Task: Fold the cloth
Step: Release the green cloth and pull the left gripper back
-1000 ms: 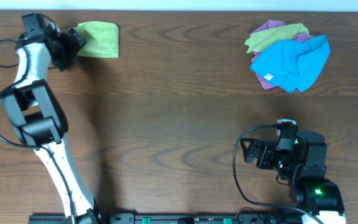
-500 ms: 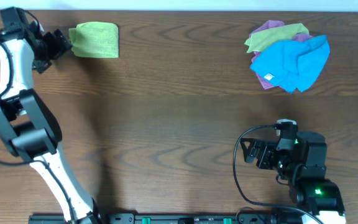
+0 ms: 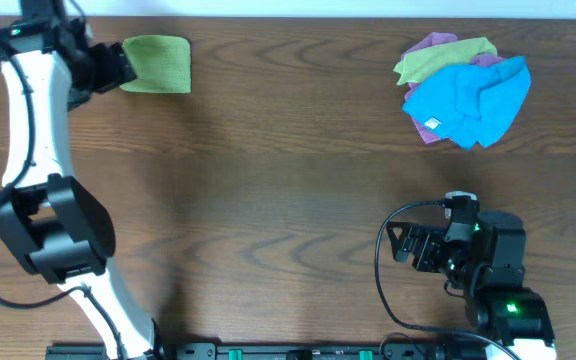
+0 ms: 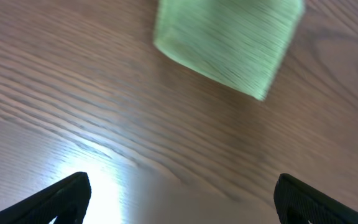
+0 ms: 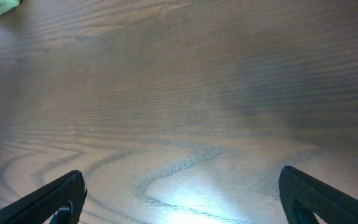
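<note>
A green cloth (image 3: 158, 64), folded into a small rectangle, lies flat at the far left of the table. It also shows at the top of the left wrist view (image 4: 229, 38). My left gripper (image 3: 106, 68) is open and empty, just left of the folded cloth and raised off the wood (image 4: 179, 199). My right gripper (image 3: 403, 246) is open and empty, held raised at the near right over bare table (image 5: 179, 199).
A heap of crumpled cloths lies at the far right: a blue one (image 3: 468, 100) on top, a light green one (image 3: 443, 55) and a purple one (image 3: 430, 43) beneath. A black cable (image 3: 383, 270) loops beside the right arm.
My left arm swung out left away from the folded green cloth, then rose and came back toward it. The right arm has not moved.
</note>
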